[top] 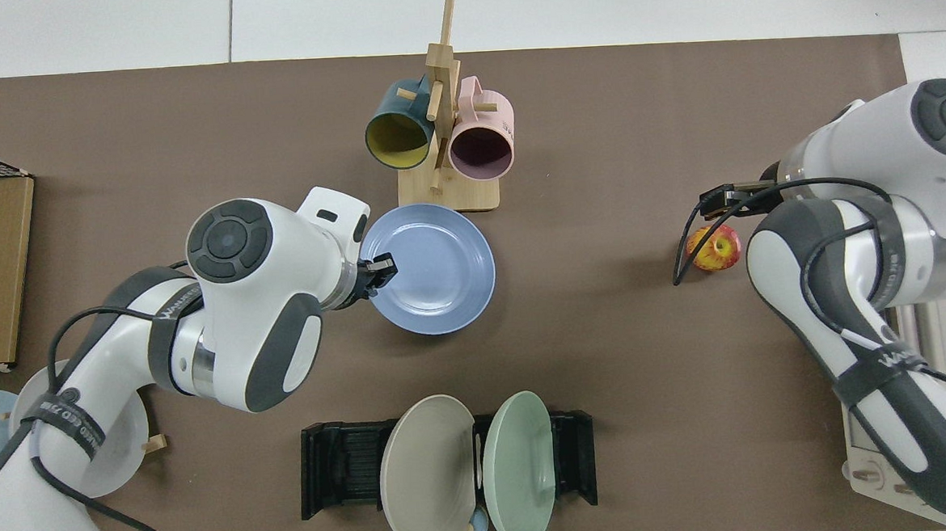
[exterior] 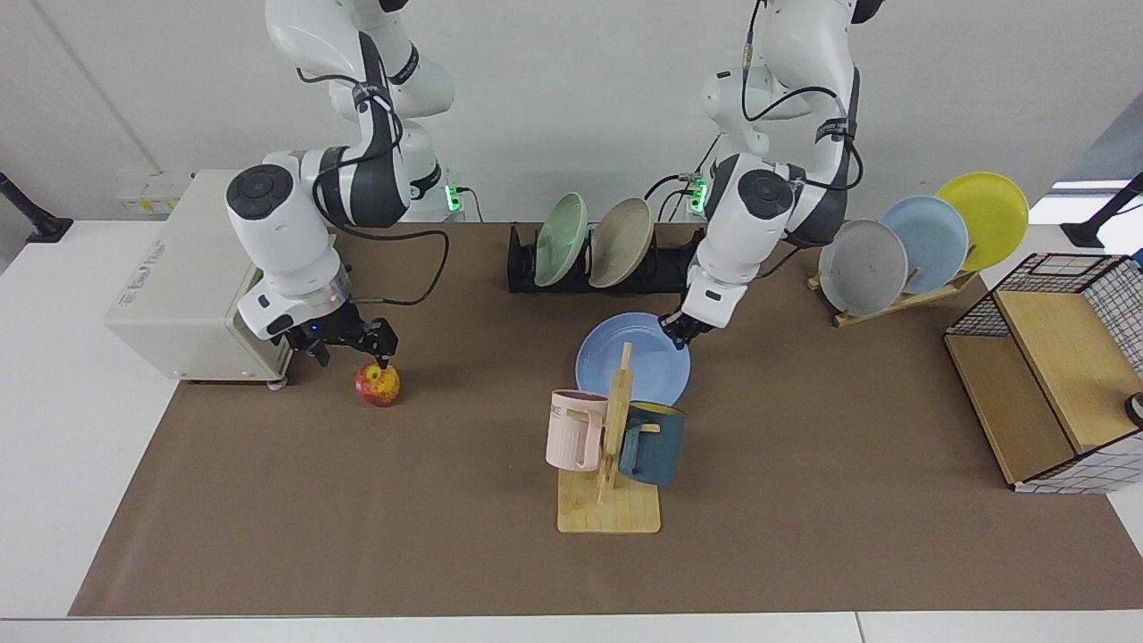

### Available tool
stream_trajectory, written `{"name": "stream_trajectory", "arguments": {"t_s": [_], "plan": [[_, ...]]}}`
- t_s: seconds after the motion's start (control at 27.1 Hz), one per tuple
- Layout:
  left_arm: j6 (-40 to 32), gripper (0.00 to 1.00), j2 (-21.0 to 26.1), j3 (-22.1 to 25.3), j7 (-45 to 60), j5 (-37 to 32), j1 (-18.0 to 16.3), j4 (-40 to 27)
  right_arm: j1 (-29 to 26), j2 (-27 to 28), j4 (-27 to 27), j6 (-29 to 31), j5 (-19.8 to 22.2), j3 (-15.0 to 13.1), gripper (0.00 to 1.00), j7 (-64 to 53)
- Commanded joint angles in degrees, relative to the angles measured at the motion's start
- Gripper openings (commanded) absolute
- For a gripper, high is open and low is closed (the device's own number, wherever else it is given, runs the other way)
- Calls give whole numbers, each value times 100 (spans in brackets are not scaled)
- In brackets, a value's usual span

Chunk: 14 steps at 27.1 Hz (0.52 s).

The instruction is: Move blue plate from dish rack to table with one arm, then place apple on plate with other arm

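Nearest the front edge of the white table (exterior: 54, 429) with its large brown mat stands a wooden mug tree (exterior: 614, 446) carrying a pink mug (exterior: 574, 429) and a dark blue mug (exterior: 654, 444). Just behind it lies the round periwinkle-blue matte plate (exterior: 645, 359), low over the middle of the mat; I cannot tell whether it is fully down. My left gripper (exterior: 675, 329) is pinched on the rim of that plate, on the side toward the right end of the table in the facing view, with my left arm reaching forward from its base at the back edge.

Toward the other end, the small red apple with yellow patches (exterior: 378, 384) sits on the mat in front of the white toaster oven (exterior: 179, 286). My right gripper (exterior: 350, 348) hangs directly over the apple with its fingers spread apart (one fingertip comes down just above the fruit, not closed on it).

Further back, near the rear edge of the mat, the low black slotted dish rack (exterior: 521, 264) holds a pale green plate (exterior: 561, 239) and a beige plate (exterior: 621, 242), both leaning upright; its slots beside the beige plate stand bare. To its side, a slanted light wooden plate stand (exterior: 902, 299) carries a grey plate (exterior: 863, 268), a paler sky-blue plate (exterior: 924, 244) and a yellow plate (exterior: 984, 219). At the far right end sits a wire-and-wood shelf basket (exterior: 1045, 384).
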<state>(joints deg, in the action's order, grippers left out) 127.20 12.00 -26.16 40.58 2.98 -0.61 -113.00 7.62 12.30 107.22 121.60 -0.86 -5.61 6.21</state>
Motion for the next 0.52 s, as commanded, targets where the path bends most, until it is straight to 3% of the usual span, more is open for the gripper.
{"name": "stream_trajectory", "arguments": {"t_s": [0.0,0.18,0.48], "plan": [[182,0,-110,67,117,80,324,-230,38,79,484,575,-20,16,100,108],[235,0,-190,58,117,80,412,-433,29,457,493,671,-20,8,100,152],[367,0,-225,32,126,80,553,-618,47,818,756,1488,-20,8,100,178]]}}
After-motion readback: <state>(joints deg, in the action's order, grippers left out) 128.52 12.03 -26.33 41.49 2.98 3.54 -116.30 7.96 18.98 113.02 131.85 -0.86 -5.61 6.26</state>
